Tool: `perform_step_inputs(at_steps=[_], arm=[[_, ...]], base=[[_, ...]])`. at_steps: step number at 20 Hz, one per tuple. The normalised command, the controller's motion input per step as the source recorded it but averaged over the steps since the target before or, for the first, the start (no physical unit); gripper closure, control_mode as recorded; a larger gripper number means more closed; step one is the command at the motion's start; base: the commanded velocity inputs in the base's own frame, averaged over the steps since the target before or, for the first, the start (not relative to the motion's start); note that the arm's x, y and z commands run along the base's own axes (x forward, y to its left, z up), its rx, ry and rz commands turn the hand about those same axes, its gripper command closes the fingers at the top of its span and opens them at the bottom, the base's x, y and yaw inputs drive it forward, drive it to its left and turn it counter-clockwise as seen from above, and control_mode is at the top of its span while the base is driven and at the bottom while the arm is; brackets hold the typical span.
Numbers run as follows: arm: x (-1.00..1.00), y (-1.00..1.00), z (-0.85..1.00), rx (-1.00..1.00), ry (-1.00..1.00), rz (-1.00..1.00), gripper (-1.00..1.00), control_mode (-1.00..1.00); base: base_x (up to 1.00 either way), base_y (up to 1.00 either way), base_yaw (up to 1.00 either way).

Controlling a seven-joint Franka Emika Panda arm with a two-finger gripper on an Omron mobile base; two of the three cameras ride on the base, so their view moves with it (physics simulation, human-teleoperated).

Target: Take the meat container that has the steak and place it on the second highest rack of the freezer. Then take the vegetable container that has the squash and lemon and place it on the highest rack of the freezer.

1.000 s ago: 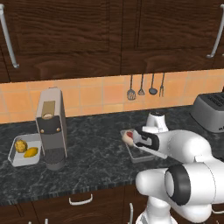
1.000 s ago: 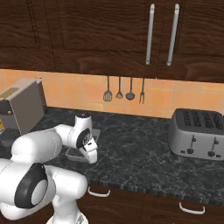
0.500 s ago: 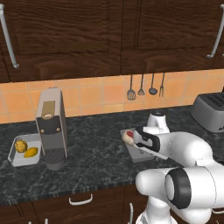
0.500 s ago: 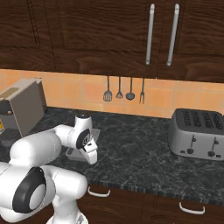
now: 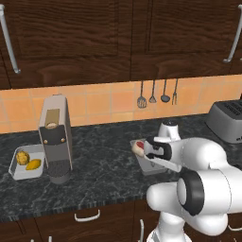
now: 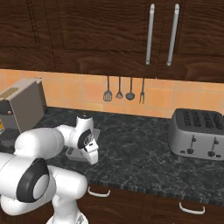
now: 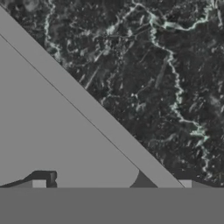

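The grey meat container [image 5: 145,167] sits on the dark counter just in front of the arm, with the red steak [image 5: 138,148] in its far left corner. My gripper [image 7: 112,183] is open and low over the container's right edge. One fingertip [image 7: 39,183] is over the container's floor and the other [image 7: 186,183] is outside its rim [image 7: 100,114]. It holds nothing. The vegetable container [image 5: 15,171], with the bumpy squash [image 5: 21,157] and the lemon [image 5: 33,165], lies at the far left of the counter. The freezer is out of view.
A tall coffee machine [image 5: 56,139] stands between the two containers. A toaster [image 6: 199,133] sits at the right end of the counter. Utensils [image 5: 158,93] hang on the orange tile wall below dark cabinets. Bare marbled counter [image 7: 175,78] lies right of the meat container.
Hardly anything: the hand has only shifted slightly at the meat container's edge, and the jaws stay wide open.
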Motion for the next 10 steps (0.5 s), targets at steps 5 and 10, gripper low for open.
perform_step_inputs(at_steps=[5,10], arm=[[0.00,0.00,0.00,0.00,0.00,0.00,1.00,-1.00],[0.00,0.00,0.00,0.00,0.00,0.00,1.00,-1.00]], base=[[0.00,0.00,0.00],[0.00,0.00,0.00]])
